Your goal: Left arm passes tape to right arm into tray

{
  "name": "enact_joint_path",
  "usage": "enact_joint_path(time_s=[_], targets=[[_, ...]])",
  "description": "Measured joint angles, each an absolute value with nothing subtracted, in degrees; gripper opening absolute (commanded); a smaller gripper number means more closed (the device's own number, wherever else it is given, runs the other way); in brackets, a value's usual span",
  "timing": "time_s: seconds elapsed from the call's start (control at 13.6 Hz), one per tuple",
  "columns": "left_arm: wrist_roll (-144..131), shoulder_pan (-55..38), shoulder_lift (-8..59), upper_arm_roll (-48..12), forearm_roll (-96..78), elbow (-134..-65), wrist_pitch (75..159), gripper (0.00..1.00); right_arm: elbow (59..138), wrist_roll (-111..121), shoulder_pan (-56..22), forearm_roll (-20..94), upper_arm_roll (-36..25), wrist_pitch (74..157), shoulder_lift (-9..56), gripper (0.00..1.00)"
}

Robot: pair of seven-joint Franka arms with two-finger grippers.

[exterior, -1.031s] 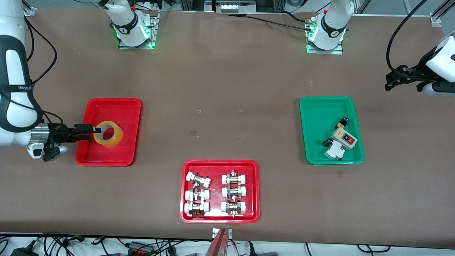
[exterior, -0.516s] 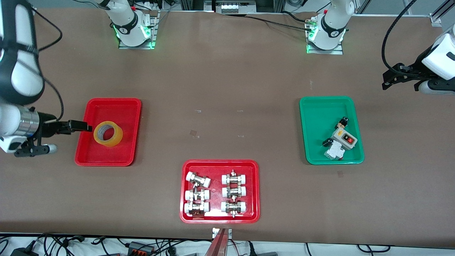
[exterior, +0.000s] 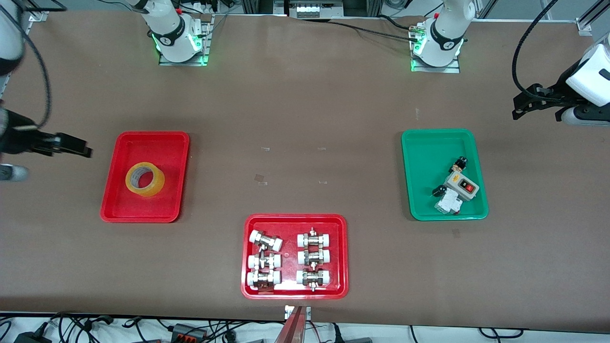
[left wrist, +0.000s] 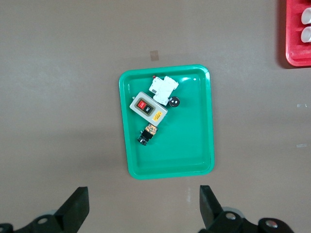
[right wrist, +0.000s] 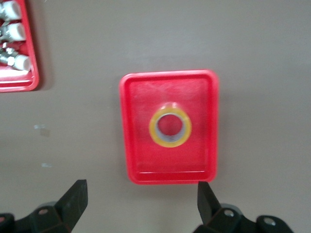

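Observation:
The yellow tape roll (exterior: 145, 179) lies flat in the plain red tray (exterior: 164, 143) at the right arm's end of the table; it also shows in the right wrist view (right wrist: 170, 127) inside the tray (right wrist: 141, 97). My right gripper (exterior: 78, 146) is open and empty, raised over the bare table beside that tray, apart from the tape. My left gripper (exterior: 522, 105) is open and empty, held over the table at the left arm's end, beside the green tray (exterior: 424, 147).
A red tray of white-capped metal fittings (exterior: 294, 220) sits nearest the front camera at mid-table. The green tray (left wrist: 194, 145) holds a grey switch box (left wrist: 148, 107) and small electrical parts. Both arm bases stand along the table's edge farthest from the front camera.
My right gripper let go of the tape in the red tray, then lifted and drew away toward the table's end. The tape stays put. The left arm shifted slightly.

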State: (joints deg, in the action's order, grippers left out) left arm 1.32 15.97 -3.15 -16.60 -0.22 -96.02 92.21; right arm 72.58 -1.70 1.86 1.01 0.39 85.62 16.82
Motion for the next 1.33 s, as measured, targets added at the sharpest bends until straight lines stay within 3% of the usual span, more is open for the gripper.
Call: enact_joint_path(time_s=[0.96, 1.33], targets=[[1.32, 15.98, -3.15, -16.60, -0.27, -96.00, 92.21, 1.00, 72.73, 1.32, 1.88, -1.97, 0.30, 91.42, 14.86, 1.00], [1.32, 15.98, -3.15, -16.60, -0.27, -95.99, 92.21, 1.00, 86.67, 1.32, 1.99, -1.97, 0.10, 94.60, 5.39, 1.00]])
